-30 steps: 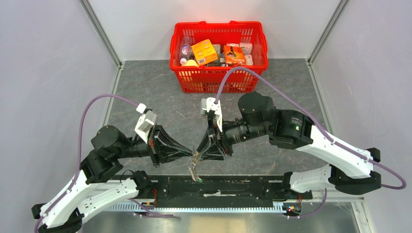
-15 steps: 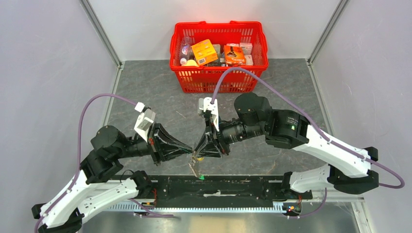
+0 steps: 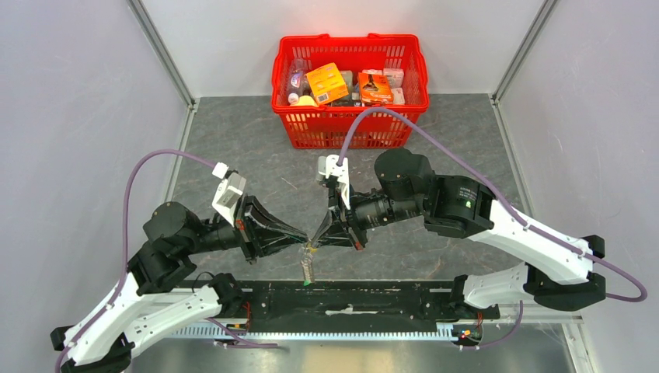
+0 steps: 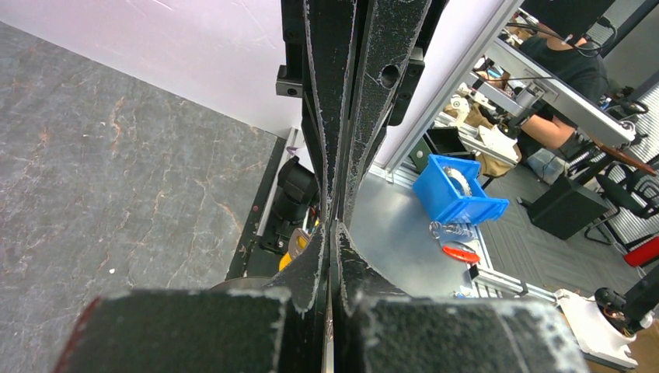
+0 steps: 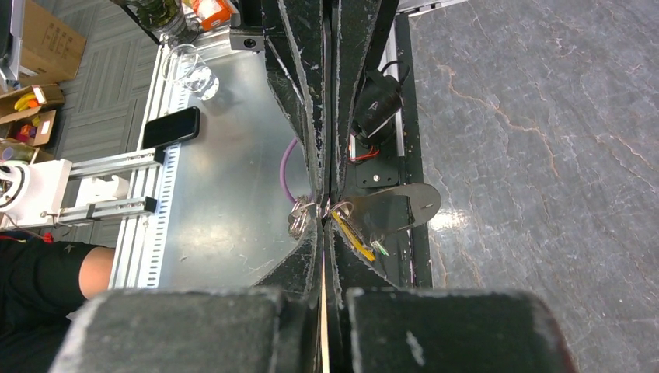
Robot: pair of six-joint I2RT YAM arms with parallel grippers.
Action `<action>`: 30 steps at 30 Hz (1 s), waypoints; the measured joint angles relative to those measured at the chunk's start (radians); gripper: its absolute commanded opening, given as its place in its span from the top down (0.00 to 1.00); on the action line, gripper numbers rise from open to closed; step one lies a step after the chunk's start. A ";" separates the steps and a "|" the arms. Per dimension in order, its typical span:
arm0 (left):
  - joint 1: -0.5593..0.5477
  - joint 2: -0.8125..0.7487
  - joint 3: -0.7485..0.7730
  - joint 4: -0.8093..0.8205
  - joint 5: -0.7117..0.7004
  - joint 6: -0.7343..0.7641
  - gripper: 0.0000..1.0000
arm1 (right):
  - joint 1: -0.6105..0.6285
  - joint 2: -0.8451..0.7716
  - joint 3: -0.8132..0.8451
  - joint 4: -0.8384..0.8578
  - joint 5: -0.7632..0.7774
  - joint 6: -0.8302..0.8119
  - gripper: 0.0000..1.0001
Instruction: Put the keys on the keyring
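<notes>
Pinching tip to tip, the left gripper [image 3: 304,242] stayed shut on the keyring [image 5: 299,218], with the yellow key [image 5: 353,235] dangling beside it in the air. The right gripper [image 3: 314,239] had snapped shut too, after being open a moment before.

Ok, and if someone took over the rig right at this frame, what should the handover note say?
Left gripper: shut. Right gripper: shut. Tips meet nose to nose.
Thin grey wire keyring, yellow-headed key and green-headed key bunch at that meeting point; which gripper pinches what is unclear.
Done: both grippers closed at the bundle.
Left: check whether keys are threaded; cannot tell here.
</notes>
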 measured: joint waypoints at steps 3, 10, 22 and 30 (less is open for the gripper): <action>0.000 -0.002 0.000 0.000 -0.005 -0.004 0.98 | 0.000 0.000 -0.005 0.004 0.000 -0.001 1.00; -0.001 -0.003 0.000 -0.001 -0.006 -0.007 0.98 | 0.000 -0.017 -0.044 0.037 -0.020 -0.005 1.00; -0.001 -0.004 0.000 0.007 -0.010 -0.015 0.98 | 0.000 -0.061 -0.085 0.052 -0.037 -0.007 0.90; -0.001 -0.006 0.000 0.010 -0.017 -0.015 0.98 | 0.000 -0.090 -0.085 0.053 -0.026 -0.011 0.66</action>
